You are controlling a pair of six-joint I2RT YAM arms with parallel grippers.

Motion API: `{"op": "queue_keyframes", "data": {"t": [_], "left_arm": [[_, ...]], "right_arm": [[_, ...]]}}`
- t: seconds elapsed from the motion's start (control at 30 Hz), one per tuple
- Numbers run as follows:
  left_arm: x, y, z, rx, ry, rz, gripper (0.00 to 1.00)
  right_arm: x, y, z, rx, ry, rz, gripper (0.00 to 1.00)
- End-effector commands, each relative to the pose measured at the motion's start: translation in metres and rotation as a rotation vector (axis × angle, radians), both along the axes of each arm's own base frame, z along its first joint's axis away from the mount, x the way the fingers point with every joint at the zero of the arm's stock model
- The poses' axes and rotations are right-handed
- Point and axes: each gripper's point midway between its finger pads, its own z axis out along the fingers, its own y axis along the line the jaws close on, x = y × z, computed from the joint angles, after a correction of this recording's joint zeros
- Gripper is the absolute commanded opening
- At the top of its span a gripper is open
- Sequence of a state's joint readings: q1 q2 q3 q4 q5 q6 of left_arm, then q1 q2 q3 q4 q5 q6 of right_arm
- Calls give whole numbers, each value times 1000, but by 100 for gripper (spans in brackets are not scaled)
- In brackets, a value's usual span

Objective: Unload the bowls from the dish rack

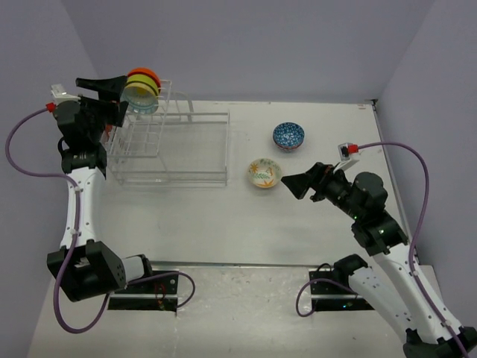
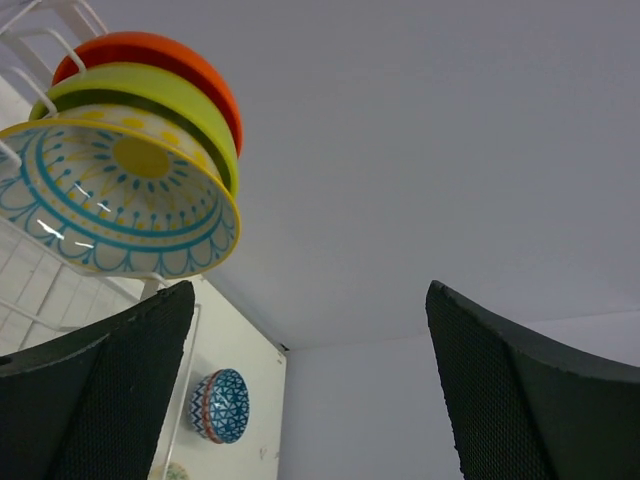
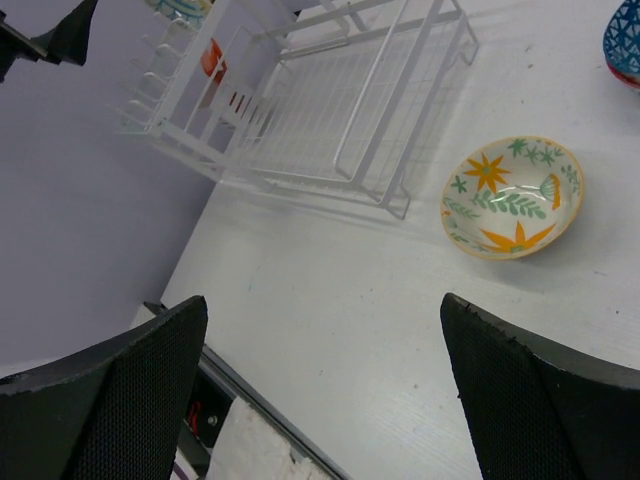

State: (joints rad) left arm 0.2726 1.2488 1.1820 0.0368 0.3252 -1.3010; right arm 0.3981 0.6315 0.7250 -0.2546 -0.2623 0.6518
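Observation:
The clear wire dish rack [image 1: 190, 177] stands at the back left of the table. In its taller gridded end three bowls stand on edge: an orange one [image 1: 143, 74], a green one [image 1: 143, 87] and a blue-and-yellow patterned one [image 1: 139, 101]. My left gripper [image 1: 118, 95] is open and empty just left of them. In the left wrist view the patterned bowl [image 2: 120, 195] sits above my left finger, not between the jaws. My right gripper [image 1: 292, 183] is open and empty, just right of a floral bowl [image 1: 264, 173] on the table. A blue bowl [image 1: 288, 136] sits behind it.
The lower section of the rack [image 3: 395, 95] holds no bowls. The floral bowl [image 3: 512, 196] and the blue bowl [image 3: 625, 40] lie right of the rack. Purple walls close the back and sides. The table's near edge [image 3: 250, 400] shows in the right wrist view.

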Motion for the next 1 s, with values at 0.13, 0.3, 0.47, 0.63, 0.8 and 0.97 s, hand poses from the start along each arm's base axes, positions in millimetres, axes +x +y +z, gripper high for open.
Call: {"op": "queue_keyframes", "data": {"t": [0.13,0.3,0.47,0.63,0.8,0.97], "left_arm": [[24,5,9,-97,-18,16,91],[35,9,6,-54,48,85,90],[53,7,-3,-39,69,84,84],[65,7,-23,-36,108,91,74],[72,10,-30,-32,117,98,60],[81,8,-29,-24,114,87,41]], "right_arm": [[-9,15,-4,0,22,112,99],[-7,12,-7,-8,19,91,99],[-4,9,-12,-25,14,75,99],[-4,10,-15,-37,22,84,99],[-2,8,-20,-61,23,79,99],[0,7,-28,-82,39,75,99]]}}
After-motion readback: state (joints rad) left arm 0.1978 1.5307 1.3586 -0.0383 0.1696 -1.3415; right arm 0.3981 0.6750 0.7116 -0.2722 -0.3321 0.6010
